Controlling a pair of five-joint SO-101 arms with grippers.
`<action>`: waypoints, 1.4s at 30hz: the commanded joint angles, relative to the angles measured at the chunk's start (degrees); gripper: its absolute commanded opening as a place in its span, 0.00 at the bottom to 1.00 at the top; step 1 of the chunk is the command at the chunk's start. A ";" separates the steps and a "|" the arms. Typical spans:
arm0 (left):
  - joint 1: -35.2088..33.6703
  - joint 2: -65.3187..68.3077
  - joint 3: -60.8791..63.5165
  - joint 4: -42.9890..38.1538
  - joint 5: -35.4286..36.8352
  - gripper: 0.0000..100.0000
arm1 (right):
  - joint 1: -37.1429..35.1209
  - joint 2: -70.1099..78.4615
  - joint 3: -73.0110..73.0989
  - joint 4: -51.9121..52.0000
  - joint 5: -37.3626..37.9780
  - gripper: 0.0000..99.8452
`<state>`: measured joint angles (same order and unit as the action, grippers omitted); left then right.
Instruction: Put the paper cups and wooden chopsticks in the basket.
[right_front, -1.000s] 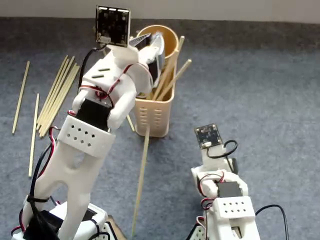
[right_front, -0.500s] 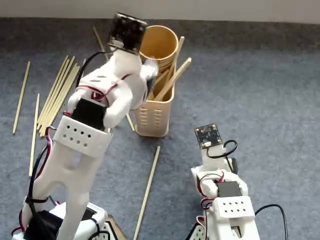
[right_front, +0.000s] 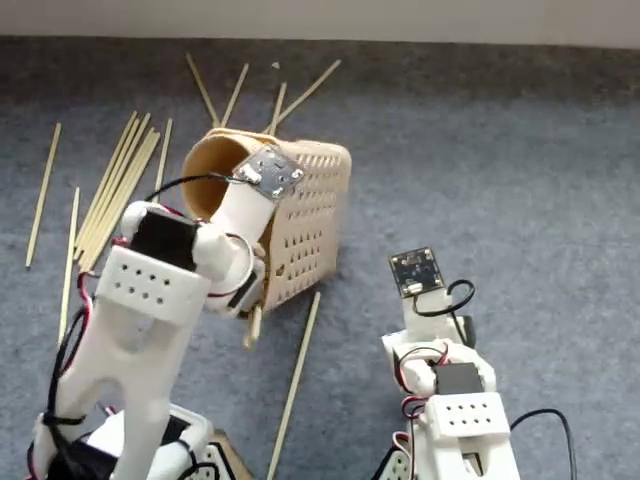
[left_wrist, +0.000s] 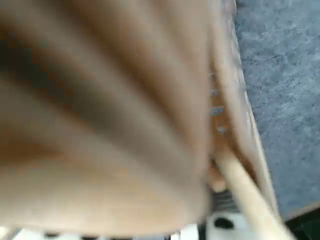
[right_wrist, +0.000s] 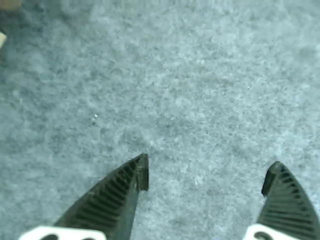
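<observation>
Basket (right_front: 312, 215) lies on its side, your left arm (right_front: 165, 275) pressing across it, its grasp impossible to tell; right gripper (right_wrist: 207, 165) waits wide open, empty.

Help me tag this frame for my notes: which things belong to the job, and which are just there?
Job: basket, lying on its side; paper cup inside it; loose chopsticks scattered around; one chopstick beside the basket.
Just there: grey carpet; right gripper, open above it.
</observation>
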<state>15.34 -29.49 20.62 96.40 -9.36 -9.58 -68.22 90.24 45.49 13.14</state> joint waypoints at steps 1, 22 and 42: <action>-0.48 -1.54 -5.14 -2.46 -0.79 0.17 | -0.66 -0.66 -1.36 -0.75 0.62 0.36; -0.84 20.70 -61.32 -0.09 -0.70 0.17 | -0.66 -0.66 -1.36 -0.75 0.62 0.36; -20.18 43.74 -55.96 -15.47 5.45 0.17 | 0.13 1.89 -9.01 -3.12 0.09 0.36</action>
<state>-6.11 11.56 -35.38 85.67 -4.35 -9.76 -68.13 87.08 44.09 13.14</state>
